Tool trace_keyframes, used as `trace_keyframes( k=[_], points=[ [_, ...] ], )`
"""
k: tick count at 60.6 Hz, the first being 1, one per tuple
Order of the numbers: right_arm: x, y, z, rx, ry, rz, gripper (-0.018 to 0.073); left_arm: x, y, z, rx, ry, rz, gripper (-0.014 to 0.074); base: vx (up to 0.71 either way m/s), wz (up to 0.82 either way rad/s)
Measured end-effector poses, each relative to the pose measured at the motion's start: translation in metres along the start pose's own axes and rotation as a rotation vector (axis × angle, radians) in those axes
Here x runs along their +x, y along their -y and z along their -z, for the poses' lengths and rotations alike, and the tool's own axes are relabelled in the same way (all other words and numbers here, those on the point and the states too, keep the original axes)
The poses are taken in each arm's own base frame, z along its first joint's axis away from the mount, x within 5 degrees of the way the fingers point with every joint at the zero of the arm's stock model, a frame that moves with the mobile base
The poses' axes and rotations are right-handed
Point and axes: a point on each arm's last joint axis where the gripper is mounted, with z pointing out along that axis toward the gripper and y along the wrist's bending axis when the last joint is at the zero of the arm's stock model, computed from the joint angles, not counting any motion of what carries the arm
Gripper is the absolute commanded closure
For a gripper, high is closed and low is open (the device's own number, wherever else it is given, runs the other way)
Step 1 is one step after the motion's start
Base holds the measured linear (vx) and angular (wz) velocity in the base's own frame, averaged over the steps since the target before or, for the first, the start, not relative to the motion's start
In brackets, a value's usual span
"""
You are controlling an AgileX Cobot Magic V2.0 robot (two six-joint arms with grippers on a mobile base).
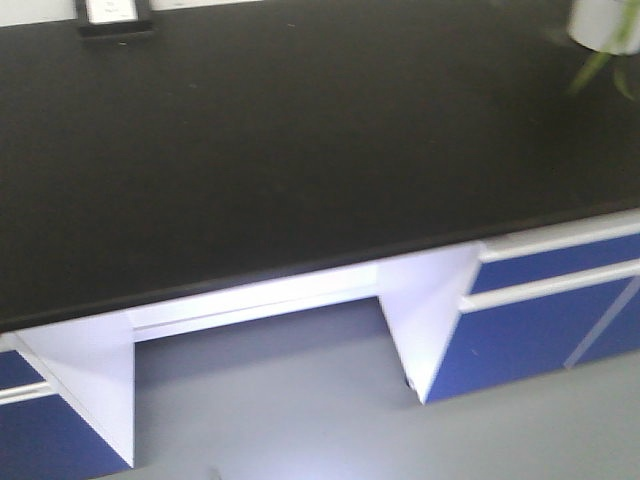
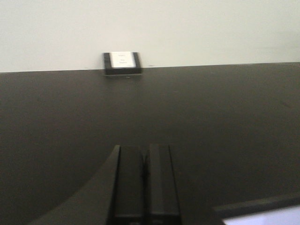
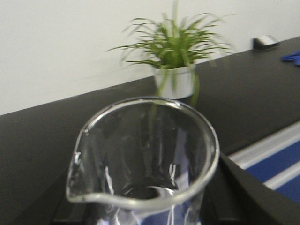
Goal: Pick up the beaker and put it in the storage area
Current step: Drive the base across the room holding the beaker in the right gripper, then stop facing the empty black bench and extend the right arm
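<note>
The beaker (image 3: 140, 154) is clear glass with a pour spout at its left rim and fills the lower right wrist view. My right gripper (image 3: 140, 211) is shut on it, with dark fingers (image 3: 234, 192) showing at its sides. The storage area is the wide matte-black benchtop (image 1: 300, 150), also in the left wrist view (image 2: 211, 108) and behind the beaker (image 3: 47, 136). The small black box with a white face (image 1: 113, 14) stands at its far edge by the wall (image 2: 122, 63). My left gripper (image 2: 144, 159) is shut and empty, low over the benchtop. No gripper shows in the front view.
A potted green plant in a white pot (image 3: 174, 70) stands at the back of the benchtop by the wall, also at the front view's top right (image 1: 603, 25). Blue drawers (image 1: 540, 320) and a knee recess (image 1: 260, 370) lie under the bench. A blue object (image 3: 291, 57) lies far right.
</note>
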Motion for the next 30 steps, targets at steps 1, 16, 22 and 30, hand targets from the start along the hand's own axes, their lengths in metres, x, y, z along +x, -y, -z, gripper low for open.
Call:
trace_keyframes(
  k=[1, 16, 22, 30],
  points=[
    [0.0, 0.0, 0.0, 0.0, 0.0, 0.0, 0.0561, 0.0, 0.0, 0.0, 0.0, 0.0, 0.0, 0.0605, 0.43, 0.59],
    [0.0, 0.0, 0.0, 0.0, 0.0, 0.0, 0.0561, 0.0, 0.0, 0.0, 0.0, 0.0, 0.0, 0.0605, 0.4, 0.55],
    [0.0, 0.0, 0.0, 0.0, 0.0, 0.0, 0.0561, 0.0, 0.0, 0.0, 0.0, 0.0, 0.0, 0.0605, 0.32, 0.44],
    [0.0, 0.0, 0.0, 0.0, 0.0, 0.0, 0.0561, 0.0, 0.0, 0.0, 0.0, 0.0, 0.0, 0.0605, 0.24, 0.33]
  ],
)
